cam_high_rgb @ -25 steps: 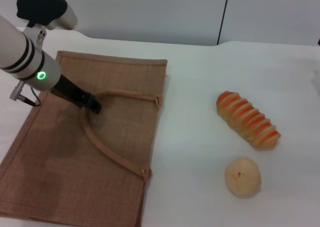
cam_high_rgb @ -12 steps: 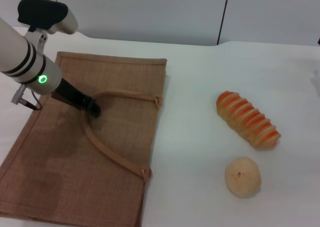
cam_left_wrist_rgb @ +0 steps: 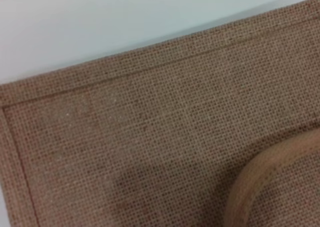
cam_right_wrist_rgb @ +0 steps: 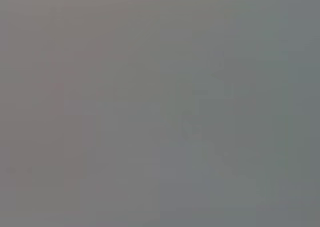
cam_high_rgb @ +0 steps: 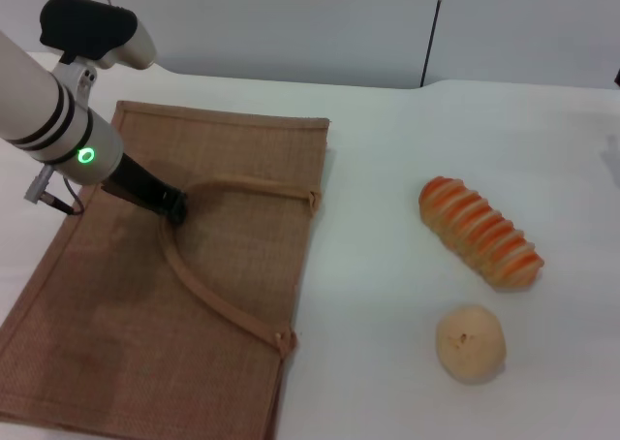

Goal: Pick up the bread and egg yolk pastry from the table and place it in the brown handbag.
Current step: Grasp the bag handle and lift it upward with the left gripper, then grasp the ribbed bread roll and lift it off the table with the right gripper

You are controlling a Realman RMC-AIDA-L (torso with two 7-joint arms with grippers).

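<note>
Burlap handbag (cam_high_rgb: 184, 275) lies flat in the head view; left gripper (cam_high_rgb: 174, 207) meets its handle (cam_high_rgb: 218, 299) (jaw state unclear). Bread (cam_high_rgb: 480, 232) and pastry (cam_high_rgb: 470, 343) rest well right of it. Left wrist: weave (cam_left_wrist_rgb: 150, 127), handle curve (cam_left_wrist_rgb: 260, 177). Right wrist: blank grey.

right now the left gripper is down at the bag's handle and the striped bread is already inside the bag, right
Not quite. The left gripper is at the handle of the bag, but the head view shows the bread lying on the table, outside the bag.
</note>
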